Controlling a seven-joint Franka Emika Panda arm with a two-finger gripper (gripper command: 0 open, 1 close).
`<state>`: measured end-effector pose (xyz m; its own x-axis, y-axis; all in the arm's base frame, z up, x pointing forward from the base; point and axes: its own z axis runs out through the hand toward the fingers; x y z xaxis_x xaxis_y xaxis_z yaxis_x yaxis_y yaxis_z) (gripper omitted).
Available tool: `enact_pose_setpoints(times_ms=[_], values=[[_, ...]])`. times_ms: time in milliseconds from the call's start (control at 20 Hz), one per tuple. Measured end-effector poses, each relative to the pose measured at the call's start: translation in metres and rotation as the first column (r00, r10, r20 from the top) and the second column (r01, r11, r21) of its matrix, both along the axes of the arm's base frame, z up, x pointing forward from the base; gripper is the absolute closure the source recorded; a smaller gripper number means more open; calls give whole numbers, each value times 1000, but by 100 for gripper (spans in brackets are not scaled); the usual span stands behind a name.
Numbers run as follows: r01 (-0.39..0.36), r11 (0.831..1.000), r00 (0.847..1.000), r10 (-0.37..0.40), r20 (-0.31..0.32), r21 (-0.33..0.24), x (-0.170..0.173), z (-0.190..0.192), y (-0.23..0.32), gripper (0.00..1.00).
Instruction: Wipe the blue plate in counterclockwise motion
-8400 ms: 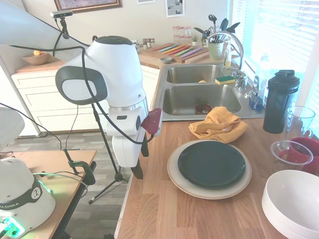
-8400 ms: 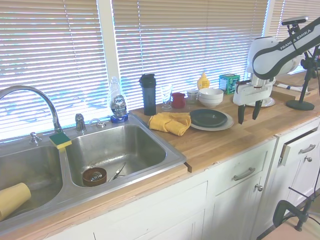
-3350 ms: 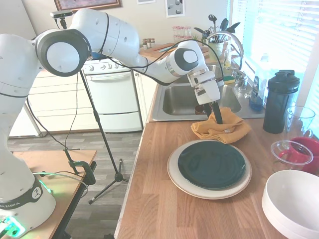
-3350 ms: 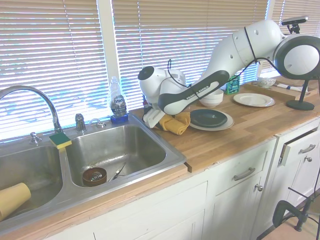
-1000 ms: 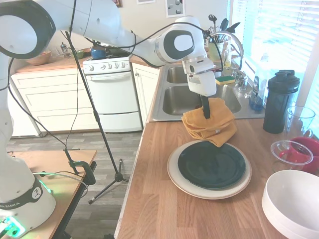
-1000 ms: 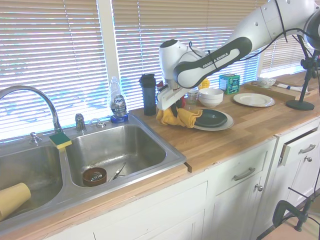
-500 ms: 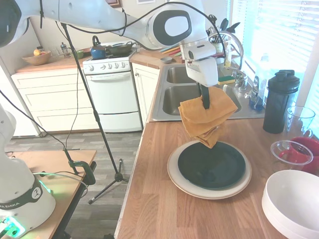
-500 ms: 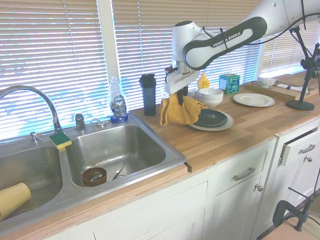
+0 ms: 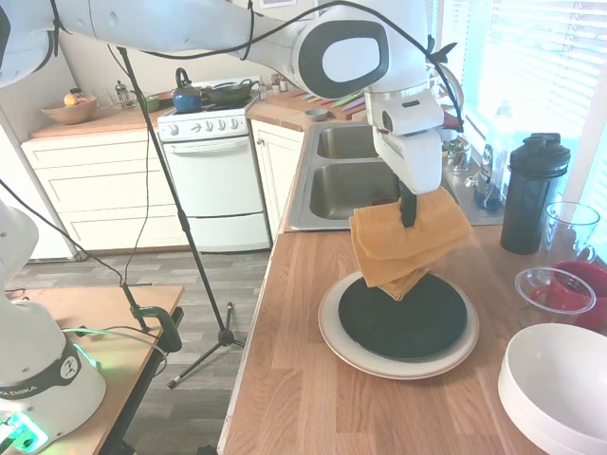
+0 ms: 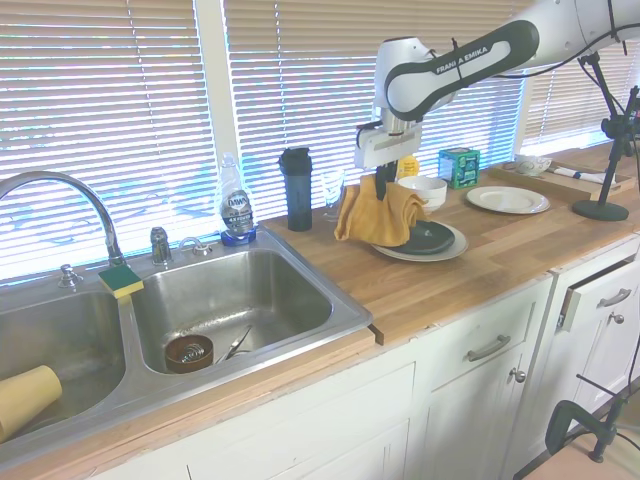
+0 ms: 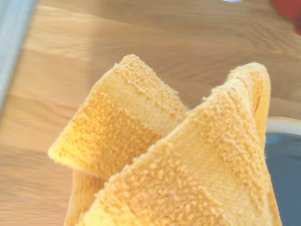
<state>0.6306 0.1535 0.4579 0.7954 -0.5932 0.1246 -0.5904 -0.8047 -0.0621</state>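
First exterior view shows your end effector [image 9: 409, 216] clamped on the yellow towel [image 9: 406, 245], pinching its upper fold so the rest hangs free as a wiping pad. You have it above the sink-side rim of the blue plate [image 9: 406, 318], its lowest corner just over the surface, probably so one descent puts cloth on the plate. That plate is round, flat and glossy dark teal, stacked on the larger cream plate [image 9: 398, 365] on the bench [image 9: 313, 398].

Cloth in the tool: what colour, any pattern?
The cloth is plain mustard yellow, looped terry with faint woven bands. Wrist view shows it best.
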Motion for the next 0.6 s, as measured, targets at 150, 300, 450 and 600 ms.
enact_pose_setpoints(times_ms=[150,300,450,600], values=[[27,999,1000,-26,-15,20,8,-2,-22,100],[56,998,998,-55,-30,35,19,-5,-43,100],[90,995,995,-88,-46,51,32,-8,-70,100],[123,990,991,-119,-56,66,44,-13,-98,100]])
